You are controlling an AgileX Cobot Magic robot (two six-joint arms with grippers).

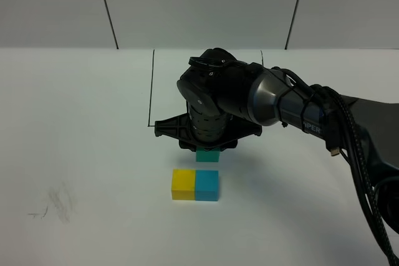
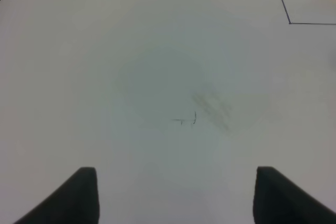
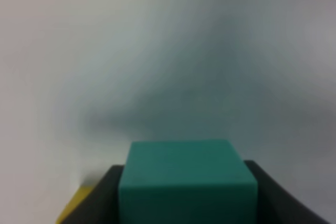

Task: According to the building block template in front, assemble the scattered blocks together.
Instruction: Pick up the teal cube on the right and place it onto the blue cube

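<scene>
While we carry the last cube, our notes stand like this, every place reckoned from the yellow-and-blue pair.

Landmark: yellow cube (image 1: 183, 184) and blue cube (image 1: 207, 185) sit touching side by side on the desk (image 1: 87, 154), yellow on our left.
Teal cube: teal cube (image 1: 207, 155) is clamped in our right claw (image 1: 207, 149), just behind the blue cube; it hangs clear of the desk and higher than the pair.
Right claw: closed on the teal cube, whose faces fill the wrist view between the dark fingers (image 3: 275, 198).
Left claw: left claw (image 2: 176, 195) stands apart and empty, well off to the pair's left, over a smudge (image 2: 212, 109).
Template: partly in view; a yellow block of it shows inside the black lines in the left wrist view, while in the head view we judge the arm covers it.
Risk: lowering off-centre could catch the blue cube's edge and shove the pair apart; releasing early could let the teal cube tumble off.
Surface: plain white matte desk with thin black lines (image 1: 150, 88) behind the pair.
Room: pale panelled wall (image 1: 199, 4) beyond the desk.
</scene>
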